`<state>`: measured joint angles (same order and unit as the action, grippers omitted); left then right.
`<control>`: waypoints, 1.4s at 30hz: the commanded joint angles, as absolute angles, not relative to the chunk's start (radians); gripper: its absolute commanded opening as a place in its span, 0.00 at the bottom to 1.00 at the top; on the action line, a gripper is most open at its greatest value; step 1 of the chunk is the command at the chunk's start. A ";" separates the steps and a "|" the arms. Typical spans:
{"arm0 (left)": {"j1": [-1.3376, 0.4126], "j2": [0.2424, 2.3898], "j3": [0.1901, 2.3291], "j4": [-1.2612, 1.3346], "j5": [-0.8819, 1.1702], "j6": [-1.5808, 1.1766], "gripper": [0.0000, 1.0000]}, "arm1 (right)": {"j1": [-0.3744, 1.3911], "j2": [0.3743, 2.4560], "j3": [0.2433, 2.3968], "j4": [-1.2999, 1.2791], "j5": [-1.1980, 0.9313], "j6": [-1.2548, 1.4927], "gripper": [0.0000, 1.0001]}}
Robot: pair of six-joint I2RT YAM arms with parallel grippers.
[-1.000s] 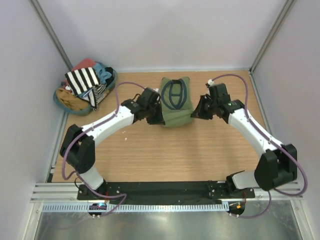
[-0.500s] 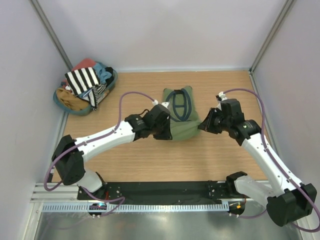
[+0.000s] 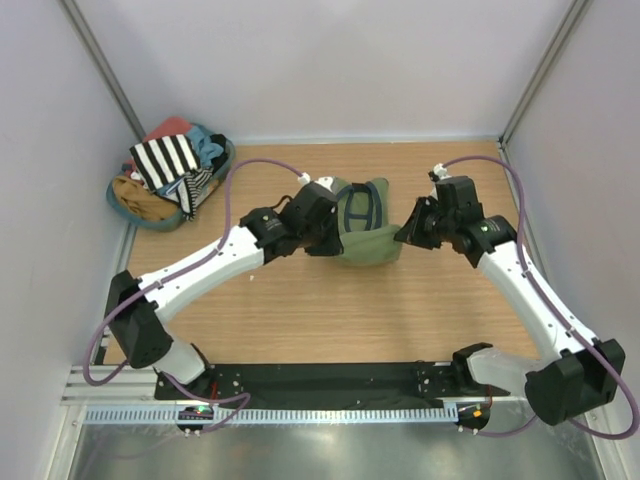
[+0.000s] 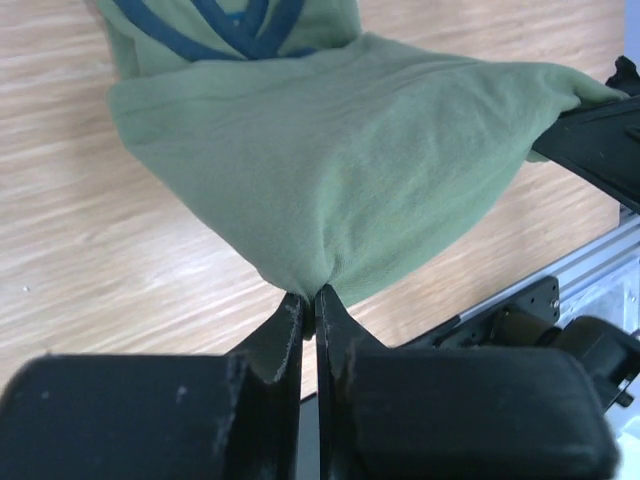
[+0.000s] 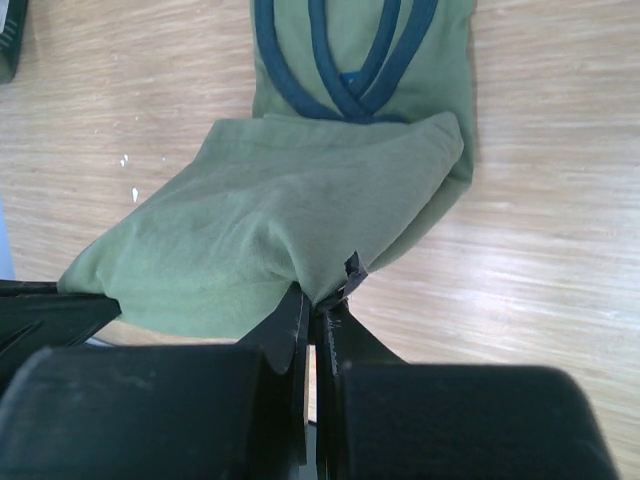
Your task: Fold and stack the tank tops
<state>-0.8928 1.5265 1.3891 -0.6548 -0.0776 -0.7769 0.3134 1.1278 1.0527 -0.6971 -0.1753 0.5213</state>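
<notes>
Both arms reach in twd mid-table, elbows bowed outward, wrists angled inward facing each other. L gripper [image 3: 330, 240] [image 4: 308, 295] has its jaws pinched tight on one corner of the olive tank top [image 3: 366, 240] [image 4: 340, 170]. R gripper [image 3: 406, 233] [image 5: 318, 300] is likewise clamped on the opposite corner, cloth bunched btwn the tips. The olive top sits at table centre, slightly far of mid. Its strap/neck end, w/ dark-blue trim, lies flat on the wood and points twd the far wall. The other end is lifted off the surface and held stretched L-R btwn the two grippers, sagging over the flat part. Long axis of the flat part runs near-far; the held edge runs across it. The striped tank top [image 3: 165, 158] is draped on top of a heap in a teal basket [image 3: 118, 207] at the far-L corner, w/ a salmon-red garment [image 3: 168, 128] and a light blue garment [image 3: 207, 141] behind it. Surface is a light wood-grain table [image 3: 300, 300], pale wall panels on 3 sides w/ metal corner posts, black base plate [image 3: 320, 378] and an aluminium rail [image 3: 330, 412] at the near edge, purple cables looping along both arms.
</notes>
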 commanded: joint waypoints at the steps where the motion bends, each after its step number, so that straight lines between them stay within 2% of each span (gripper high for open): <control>1: -0.838 1.562 1.440 -0.678 -0.046 -0.746 0.05 | 0.314 1.181 1.140 -0.661 -0.143 0.496 0.01; 23: -0.621 1.793 1.601 -0.638 0.121 -0.689 0.04 | 0.314 1.453 1.364 -0.629 -0.072 0.471 0.01; 42: -0.505 2.072 1.954 -0.710 0.144 -0.661 0.05 | 0.250 1.765 1.617 -0.595 -0.071 0.465 0.02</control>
<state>-0.5304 2.0483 1.8957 -0.6998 0.1291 -0.6853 0.2687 1.7428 1.5433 -0.6353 -0.0860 0.4732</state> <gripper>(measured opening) 0.050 0.048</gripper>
